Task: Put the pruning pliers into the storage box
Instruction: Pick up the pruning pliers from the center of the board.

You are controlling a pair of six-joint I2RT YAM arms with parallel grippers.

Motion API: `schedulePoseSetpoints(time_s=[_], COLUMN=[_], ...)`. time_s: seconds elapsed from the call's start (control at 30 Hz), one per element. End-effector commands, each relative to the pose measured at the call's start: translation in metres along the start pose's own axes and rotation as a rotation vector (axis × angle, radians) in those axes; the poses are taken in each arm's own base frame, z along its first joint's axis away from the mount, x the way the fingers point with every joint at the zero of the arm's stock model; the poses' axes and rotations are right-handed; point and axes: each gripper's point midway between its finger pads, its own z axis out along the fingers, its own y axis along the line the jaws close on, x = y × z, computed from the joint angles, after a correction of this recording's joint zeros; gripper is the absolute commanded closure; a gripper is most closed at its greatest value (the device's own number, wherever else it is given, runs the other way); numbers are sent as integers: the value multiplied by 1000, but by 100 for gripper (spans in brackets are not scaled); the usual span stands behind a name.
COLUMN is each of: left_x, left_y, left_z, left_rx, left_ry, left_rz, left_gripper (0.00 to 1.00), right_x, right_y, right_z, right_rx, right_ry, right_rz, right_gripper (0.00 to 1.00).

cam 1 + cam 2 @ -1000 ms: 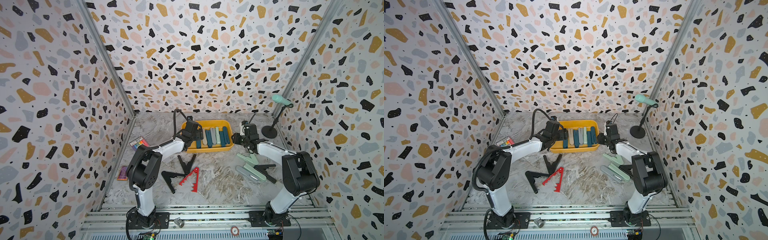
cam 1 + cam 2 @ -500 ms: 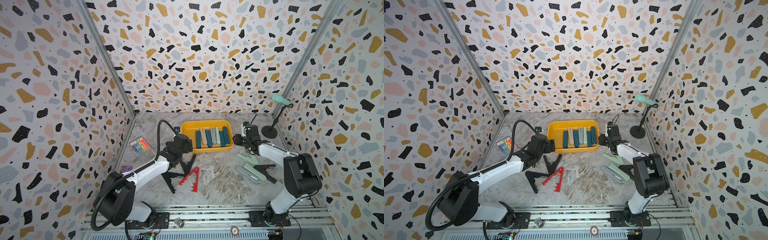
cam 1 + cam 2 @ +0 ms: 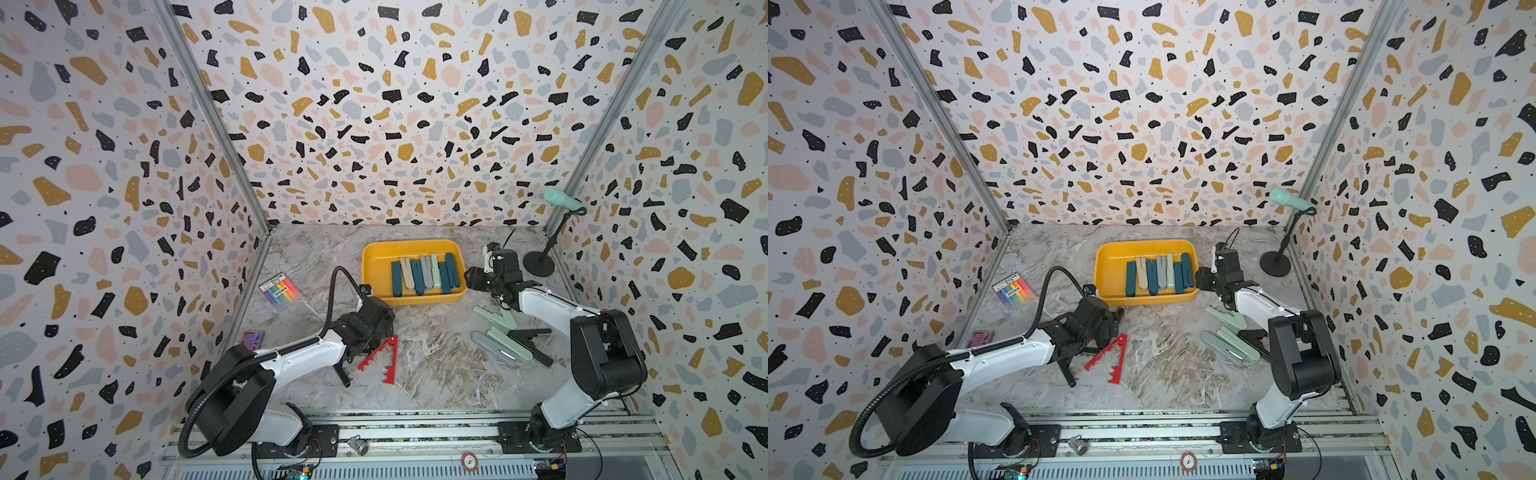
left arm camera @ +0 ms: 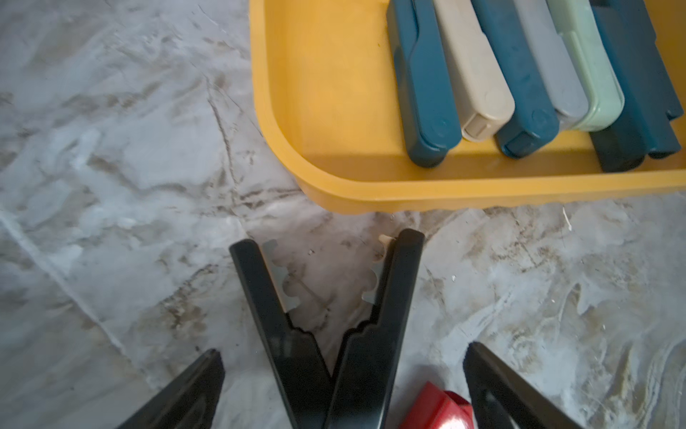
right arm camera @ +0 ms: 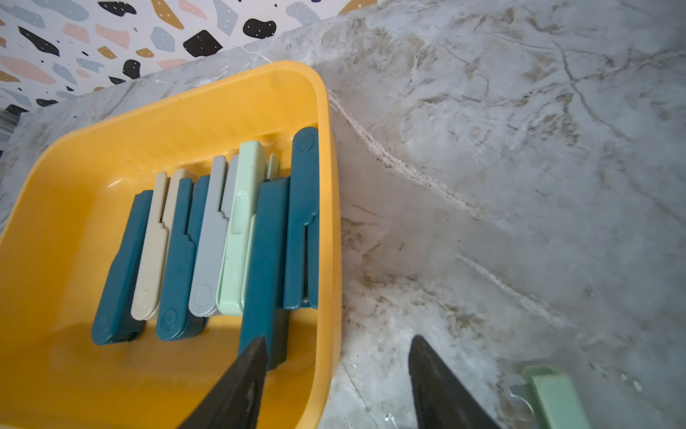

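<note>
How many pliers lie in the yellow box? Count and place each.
7 pliers, in a row across the storage box: teal, beige, teal, grey, mint, teal, teal. More could hide beneath.

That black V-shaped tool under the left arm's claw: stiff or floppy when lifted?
Probably stiff: the black pliers look like hard plastic. Their arms stand spread, so squeezing may fold them shut. Lying flat on the table, they should slide, not roll.
</note>
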Motion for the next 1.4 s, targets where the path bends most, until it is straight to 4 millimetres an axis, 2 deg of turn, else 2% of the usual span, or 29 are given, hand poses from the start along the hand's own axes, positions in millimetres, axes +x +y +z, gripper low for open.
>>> schedulePoseSetpoints(time_s=[0.0, 0.33, 0.73, 0.93, 1.1, 1.27, 1.37], left_x=[9, 28, 15, 14, 15, 24, 29], left_y=[-9, -7, 0, 14, 22, 35, 46], left_z=[5, 24, 44, 52, 56, 61, 60], left_rx=[24, -21, -119, -137, -154, -153, -156], left_ry=[41, 106, 74, 73, 82, 107, 115], left_rz=[-25, -19, 29, -6, 6, -21, -40], left_gripper=[1, 0, 1, 0, 8, 28, 31], right_x=[-9, -9, -5, -5, -4, -3, -4], right_y=[0, -3, -8, -11, -12, -15, -16], right_z=[-11, -11, -13, -15, -15, -16, -17], right_rx=[5, 9, 12, 17, 20, 29, 33], right_ry=[-31, -33, -30, -33, -33, -31, -35], right_rz=[-4, 2, 10, 13, 14, 11, 9], right_gripper=[37, 36, 36, 36, 36, 35, 35])
